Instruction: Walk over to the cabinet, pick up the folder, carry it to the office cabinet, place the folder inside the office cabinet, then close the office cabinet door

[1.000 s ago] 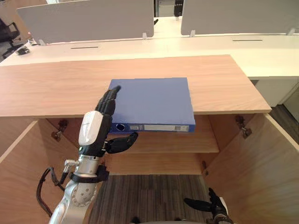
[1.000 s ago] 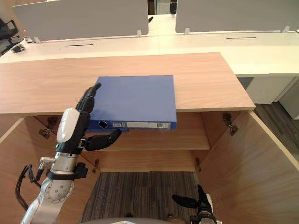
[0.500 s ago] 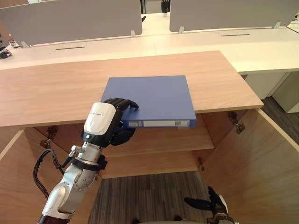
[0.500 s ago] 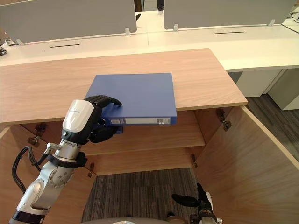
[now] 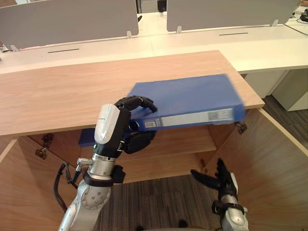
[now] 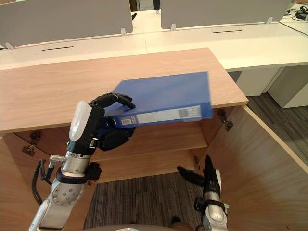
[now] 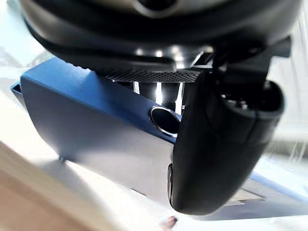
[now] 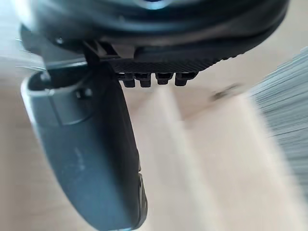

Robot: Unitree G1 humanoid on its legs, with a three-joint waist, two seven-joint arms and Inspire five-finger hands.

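1. Your left robot hand is clamped on the blue folder, with its fingers curled over the top cover and its thumb under the spine at that end.
2. The blue folder hangs tilted over the front edge of the cabinet. Its spine faces you, and the end away from the grip is higher.
3. Your right robot hand sits low before the cabinet's open front, above the carpet. Its fingers are spread and hold nothing.

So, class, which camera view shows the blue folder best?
The left eye view: nearly the whole folder shows, tilted, one spine end gripped by the left hand. The right eye view shows much the same. The left wrist view catches one spine corner, close up.
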